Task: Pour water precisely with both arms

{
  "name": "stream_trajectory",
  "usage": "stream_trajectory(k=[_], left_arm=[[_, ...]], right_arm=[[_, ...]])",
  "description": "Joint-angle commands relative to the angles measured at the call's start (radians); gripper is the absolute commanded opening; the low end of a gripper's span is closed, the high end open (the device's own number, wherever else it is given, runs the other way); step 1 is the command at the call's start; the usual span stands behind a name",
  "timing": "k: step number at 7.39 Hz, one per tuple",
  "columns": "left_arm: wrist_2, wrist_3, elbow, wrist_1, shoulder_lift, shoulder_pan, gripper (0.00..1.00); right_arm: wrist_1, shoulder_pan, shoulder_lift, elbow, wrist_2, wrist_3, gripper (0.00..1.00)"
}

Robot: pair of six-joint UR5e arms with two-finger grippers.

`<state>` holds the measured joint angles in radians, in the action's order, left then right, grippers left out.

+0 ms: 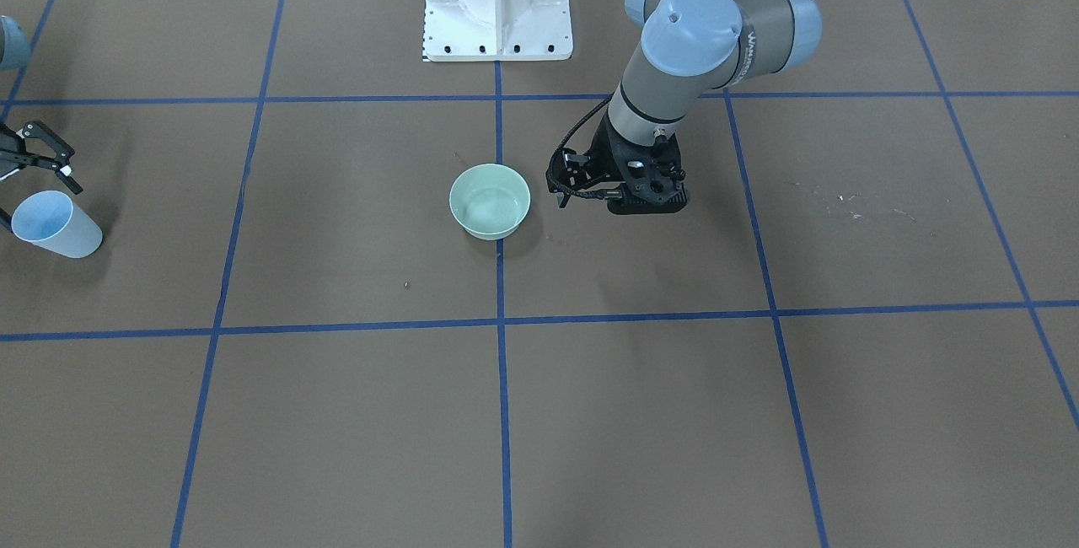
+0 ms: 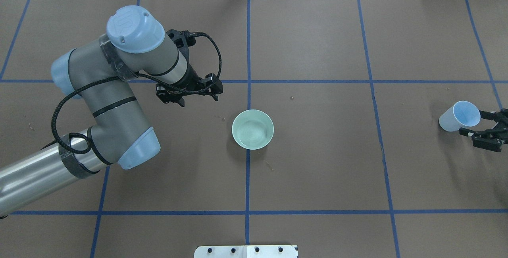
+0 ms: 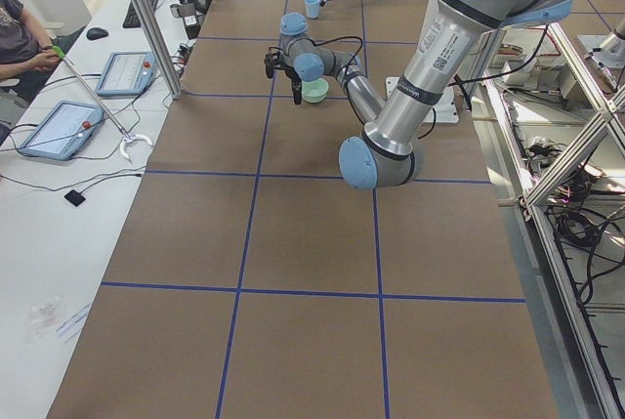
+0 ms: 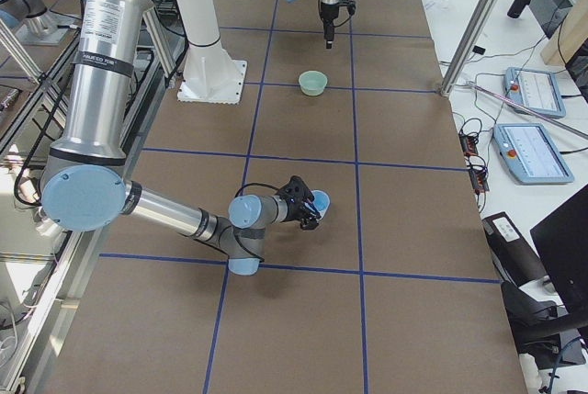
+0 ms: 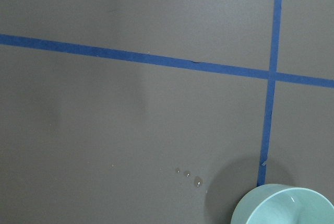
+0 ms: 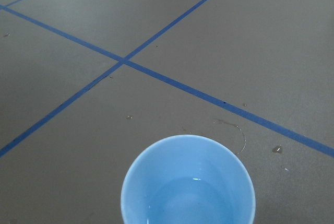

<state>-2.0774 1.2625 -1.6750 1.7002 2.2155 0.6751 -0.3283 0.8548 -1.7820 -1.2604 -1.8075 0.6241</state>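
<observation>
A pale green bowl [image 2: 253,129] stands at the table's middle, with faint ripples inside; it also shows in the front view [image 1: 490,201]. My left gripper [image 2: 189,93] hangs empty over the table beside the bowl and looks open; its fingers are out of the left wrist view, which shows the bowl's rim [image 5: 284,205]. A light blue cup [image 2: 452,120] stands upright far to my right. My right gripper [image 2: 482,123] is open, with a finger on each side of the cup's rim. A little water [image 6: 193,198] glints in the cup's bottom.
Water drops [image 5: 188,174] lie on the brown mat near the bowl, and more [image 6: 276,149] near the cup. Blue tape lines cross the mat. The white pedestal base [image 1: 497,0] stands behind the bowl. An operator [image 3: 24,38] sits at a side desk with tablets.
</observation>
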Motion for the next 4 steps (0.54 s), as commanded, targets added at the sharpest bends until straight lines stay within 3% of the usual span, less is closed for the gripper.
stream_trajectory(k=[1,4], left_arm=[[0.000,0.000,-0.003,0.001,-0.008,0.004,0.99],[-0.001,0.000,-0.008,-0.001,-0.014,0.011,0.99]], right_arm=[[-0.005,-0.042,0.001,0.009,0.060,0.006,0.96],[-0.012,-0.078,0.007,0.016,0.120,0.006,0.93]])
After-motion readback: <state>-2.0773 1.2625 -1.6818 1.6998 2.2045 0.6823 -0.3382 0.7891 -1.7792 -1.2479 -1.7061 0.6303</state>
